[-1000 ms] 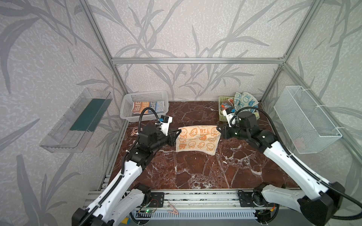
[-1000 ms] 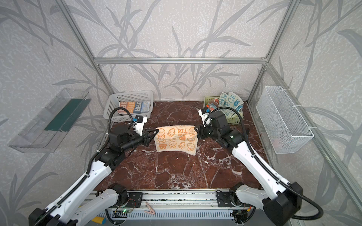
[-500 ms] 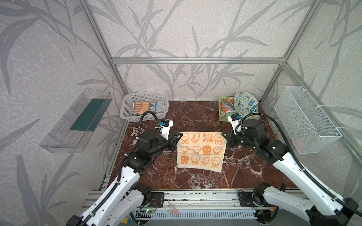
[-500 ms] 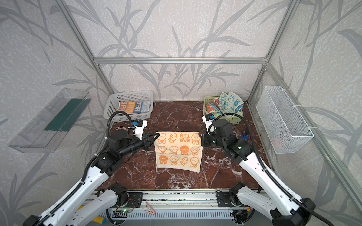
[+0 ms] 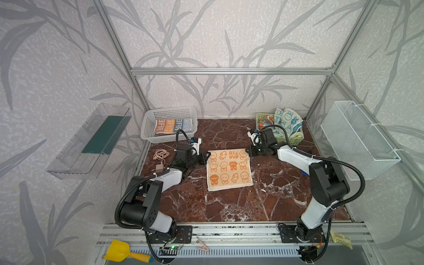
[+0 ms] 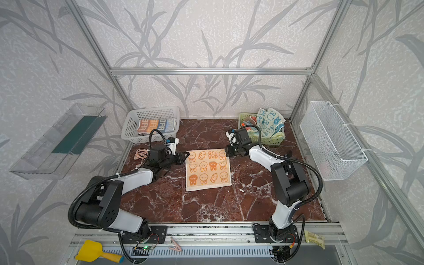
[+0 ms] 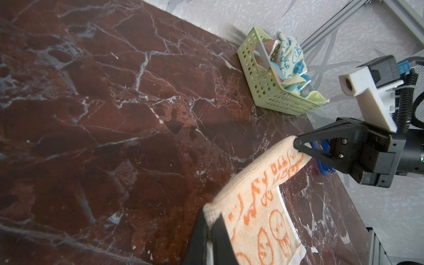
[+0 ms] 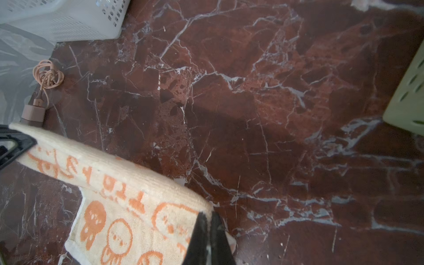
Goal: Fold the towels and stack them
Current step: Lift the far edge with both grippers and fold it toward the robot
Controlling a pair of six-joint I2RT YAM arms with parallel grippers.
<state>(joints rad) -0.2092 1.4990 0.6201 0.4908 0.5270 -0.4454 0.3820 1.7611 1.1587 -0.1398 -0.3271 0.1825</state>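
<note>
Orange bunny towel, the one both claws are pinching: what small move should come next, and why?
Probably both should lower the far edge to the table, laying the orange bunny towel out flat. The left gripper and right gripper are each shut on a far corner, and only the near part lies spread flat on the table.

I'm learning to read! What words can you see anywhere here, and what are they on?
"BIT", with "RAB" under it: orange bunny towel.
Big orange and blue letters on the folded towel in the white basket: too blurred to read.
Nothing else readable.
</note>
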